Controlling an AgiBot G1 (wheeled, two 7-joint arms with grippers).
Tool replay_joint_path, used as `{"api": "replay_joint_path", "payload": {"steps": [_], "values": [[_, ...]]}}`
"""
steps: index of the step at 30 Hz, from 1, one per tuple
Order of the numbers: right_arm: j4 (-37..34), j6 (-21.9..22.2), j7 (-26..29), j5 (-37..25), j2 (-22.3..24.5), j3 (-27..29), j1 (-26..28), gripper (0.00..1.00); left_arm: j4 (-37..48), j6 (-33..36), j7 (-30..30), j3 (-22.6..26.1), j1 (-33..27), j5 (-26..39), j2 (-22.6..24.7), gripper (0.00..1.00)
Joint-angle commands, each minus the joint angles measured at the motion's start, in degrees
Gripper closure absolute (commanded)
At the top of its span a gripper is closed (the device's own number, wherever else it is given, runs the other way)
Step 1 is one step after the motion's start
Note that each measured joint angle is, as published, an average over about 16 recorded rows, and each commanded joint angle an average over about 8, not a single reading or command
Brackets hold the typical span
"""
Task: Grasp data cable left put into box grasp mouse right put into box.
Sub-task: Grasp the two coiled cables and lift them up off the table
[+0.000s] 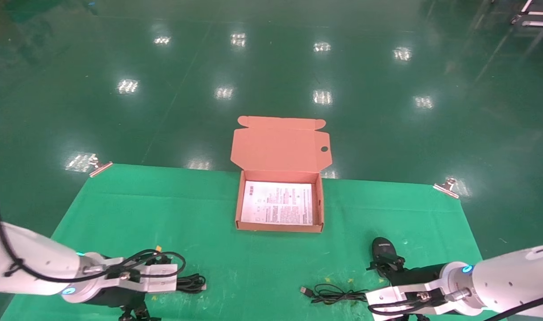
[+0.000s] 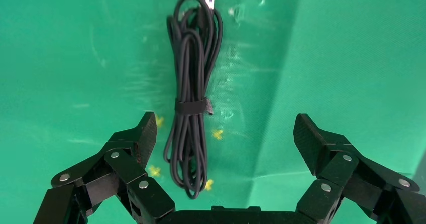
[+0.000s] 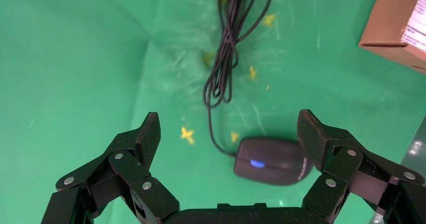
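Note:
The data cable point(image 2: 191, 113), a black bundle held by a strap, lies on the green cloth; it also shows in the head view point(image 1: 192, 283) at the front left. My left gripper point(image 2: 225, 136) is open just above it, with the bundle's near end between the fingers, close to one finger point(image 2: 143, 136). The mouse point(image 3: 271, 161), black with a blue-lit wheel, lies at the front right point(image 1: 383, 249). My right gripper point(image 3: 228, 133) is open above it, the mouse close to one finger point(image 3: 314, 136). The open box point(image 1: 278, 227) with a white printed sheet stands in the middle.
The mouse cord point(image 3: 226, 58) lies bunched on the cloth, its USB plug point(image 1: 305, 290) toward the middle front. The box lid point(image 1: 280, 145) stands open at the back. Metal clips point(image 1: 100, 167) point(image 1: 445, 187) pin the cloth's point(image 1: 164, 214) far corners. A box corner point(image 3: 392, 28) shows in the right wrist view.

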Motion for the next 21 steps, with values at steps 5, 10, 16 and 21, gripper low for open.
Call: {"api": "replay_joint_path", "payload": {"steps": [5, 10, 16, 21], "values": [[-4.4, 3.6, 0.4, 0.3, -2.0, 0.4, -1.6, 0.00, 8.6, -3.3, 1.4, -0.1, -0.5, 0.5, 2.9, 0.00], [-9.8, 5.9, -2.0, 0.6, -4.7, 0.4, -1.5, 0.00, 15.1, -5.4, 3.5, -0.4, -1.6, 0.2, 5.2, 0.00], [-16.4, 7.7, -5.6, 1.7, -7.8, 0.3, -0.9, 0.00, 21.3, -6.9, 6.6, -0.7, -2.8, -0.7, 7.0, 0.00], [-21.4, 8.7, -8.4, 2.5, -9.9, 0.3, -0.5, 0.19, 25.4, -7.6, 9.2, -0.8, -3.6, -1.3, 7.9, 0.40]]}}
